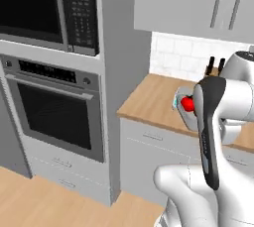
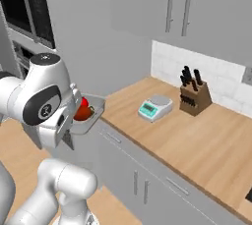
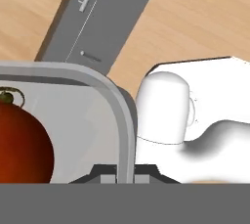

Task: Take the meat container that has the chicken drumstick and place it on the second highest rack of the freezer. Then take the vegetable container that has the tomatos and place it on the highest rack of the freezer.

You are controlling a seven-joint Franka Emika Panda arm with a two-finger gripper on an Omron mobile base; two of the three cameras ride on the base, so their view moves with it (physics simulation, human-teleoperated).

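The vegetable container [image 3: 124, 115] is a shallow grey tray with a rounded rim. It holds the tomatos, one of which, a dark red tomato [image 3: 22, 142] with a green stem, lies close in the hand view. My gripper [image 3: 124, 171] is shut on the tray's rim, one finger on each side of the wall. In the right base view the container [image 2: 94, 115] hangs in the air just off the counter's left end, with a red tomato [image 2: 82, 110] inside. In the left base view the tomato [image 1: 187, 103] peeks out beside my forearm. The freezer, its racks and the chicken drumstick are out of view.
A wooden counter [image 2: 197, 135] carries a kitchen scale [image 2: 155, 107] and a knife block [image 2: 193, 94]. A black wall oven stands to the left under a microwave [image 1: 49, 8]. Grey cabinet fronts [image 3: 97, 17] and wooden floor lie below the tray.
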